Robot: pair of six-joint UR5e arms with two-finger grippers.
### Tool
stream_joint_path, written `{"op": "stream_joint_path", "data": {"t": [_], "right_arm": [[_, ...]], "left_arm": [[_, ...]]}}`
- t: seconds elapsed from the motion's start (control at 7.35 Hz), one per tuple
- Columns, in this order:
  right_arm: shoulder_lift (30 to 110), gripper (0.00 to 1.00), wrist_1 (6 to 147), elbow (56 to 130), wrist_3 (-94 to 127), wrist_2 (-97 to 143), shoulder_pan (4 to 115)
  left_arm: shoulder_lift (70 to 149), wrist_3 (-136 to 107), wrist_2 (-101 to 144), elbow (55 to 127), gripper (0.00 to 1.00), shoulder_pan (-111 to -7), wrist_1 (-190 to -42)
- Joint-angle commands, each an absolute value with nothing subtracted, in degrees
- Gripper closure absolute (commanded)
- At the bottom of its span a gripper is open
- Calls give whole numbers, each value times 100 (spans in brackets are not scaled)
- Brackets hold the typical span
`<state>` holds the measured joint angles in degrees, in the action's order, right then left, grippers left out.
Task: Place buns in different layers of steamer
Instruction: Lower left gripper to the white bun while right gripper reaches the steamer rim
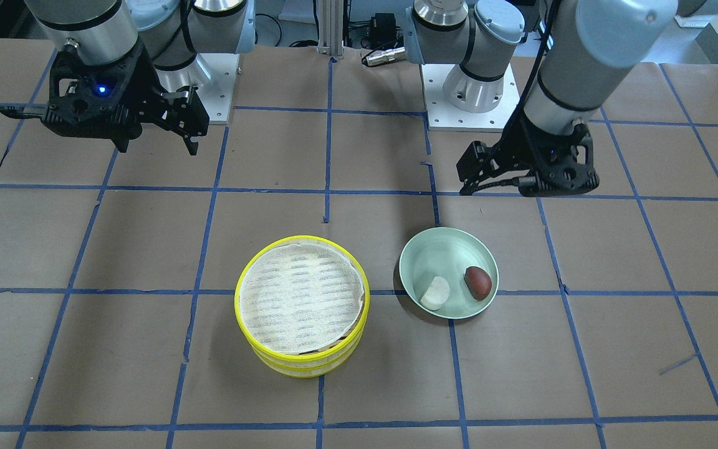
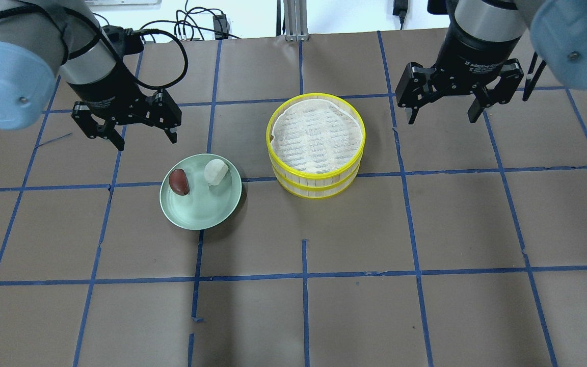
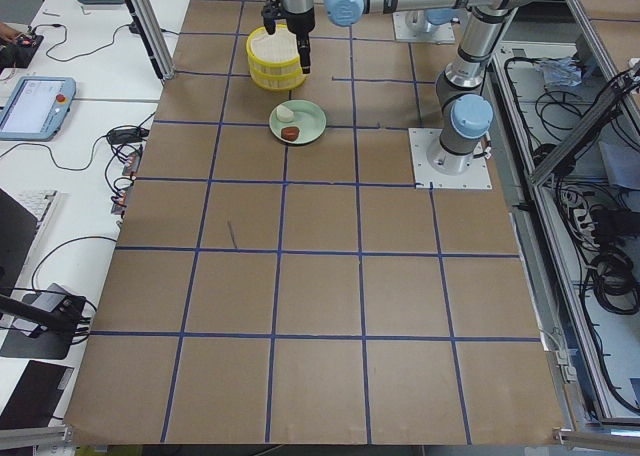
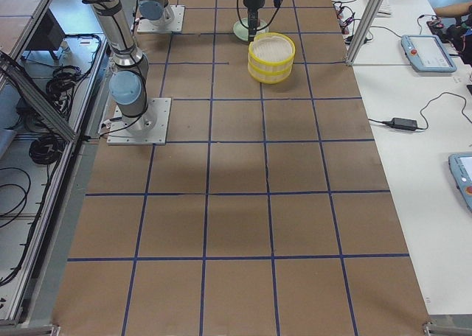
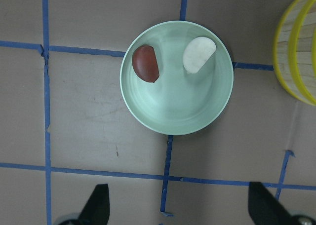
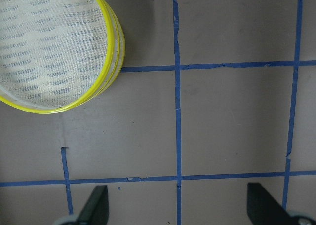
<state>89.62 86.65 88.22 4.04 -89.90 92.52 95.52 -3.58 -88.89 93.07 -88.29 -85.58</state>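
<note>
A white bun (image 2: 215,171) and a dark reddish-brown bun (image 2: 179,182) lie side by side in a pale green bowl (image 2: 201,209). Both also show in the left wrist view, the white bun (image 5: 198,54) and the brown bun (image 5: 145,63). Two steamer layers with yellow rims (image 2: 316,184) stand stacked to the bowl's right; the top cloth liner is bare. My left gripper (image 2: 147,141) is open and empty, hovering just behind the bowl. My right gripper (image 2: 442,118) is open and empty, hovering right of the stack.
The table is brown paper with a blue tape grid. The arm bases (image 1: 468,93) stand on white plates at the robot's side. Cables and operator consoles (image 3: 35,101) lie off the table's far edge.
</note>
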Motion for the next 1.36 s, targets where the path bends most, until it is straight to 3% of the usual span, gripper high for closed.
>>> {"op": "stream_joint_path", "data": {"t": [0.0,0.27,0.41,0.82,0.95,1.09,1.22], "right_arm": [[8947,0,8903,8991,466,-8983,9246],[8573,0,9069,9183,1006,-8965,9307],[8056,0,10323,9167,1115,-8939,9421],[6832,0,11232,8878,1467,-8938,9791],[6568,31,11250,8886,1581,-8930,9791],[6487,25,11320,8894,1591,-8930,9791],[6478,35,11320,8921,1600,-8930,9791]], "left_arm": [[10272,-378,-8877,9395,0,-9043,-7564],[10764,-553,-8685,9981,0,-9053,-6588],[10958,-562,-8597,10054,0,-9053,-6383],[11248,-676,-8212,10116,0,-9053,-6363],[11328,-703,-8209,10116,0,-9053,-6163],[11346,-703,-8209,10116,2,-9053,-6152],[11434,-703,-8209,10134,7,-9053,-6144]]}}
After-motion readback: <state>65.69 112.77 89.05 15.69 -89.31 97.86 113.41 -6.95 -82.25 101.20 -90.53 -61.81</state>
